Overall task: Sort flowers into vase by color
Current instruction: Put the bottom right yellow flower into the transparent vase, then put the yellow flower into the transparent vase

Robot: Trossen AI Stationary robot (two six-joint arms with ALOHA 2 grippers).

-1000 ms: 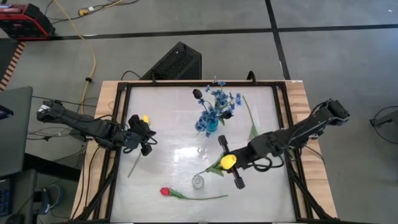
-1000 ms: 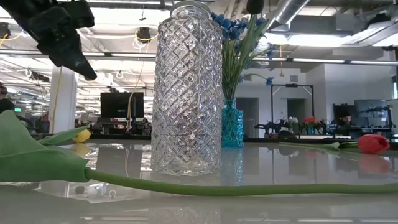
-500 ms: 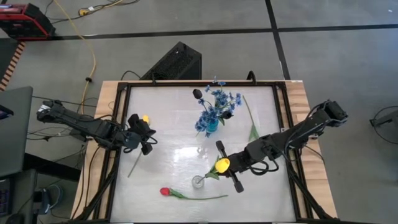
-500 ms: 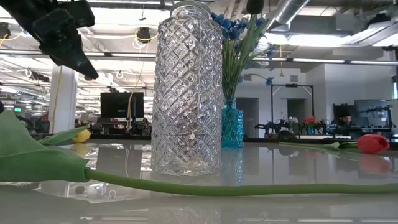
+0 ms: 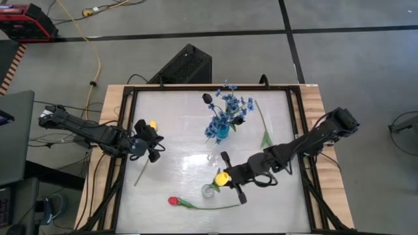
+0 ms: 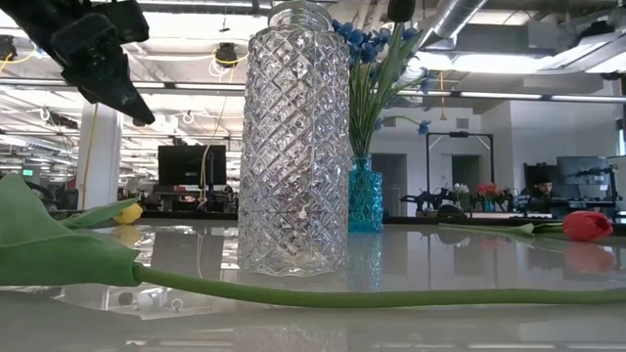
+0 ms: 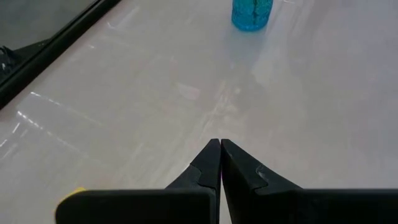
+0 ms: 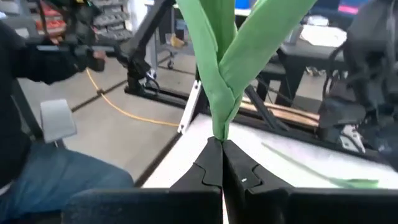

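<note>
Tulip [image 5: 222,177] stem pinched in right gripper [image 8: 221,163]; vase [image 5: 208,190] half hidden.

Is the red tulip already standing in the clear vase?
No, the red tulip lies flat on the table, beside the clear vase, seen from above.

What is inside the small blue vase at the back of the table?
The blue vase holds blue small-blossom sprays and dark buds on green stems. The glass hides the stems' lower ends, and I cannot tell if there is water.

Glass vase [image 5: 208,190] near the table's [image 5: 176,124] front edge, flower-filled vase [image 5: 223,132] behind it, loose tulip [image 5: 174,201] front-left
</note>
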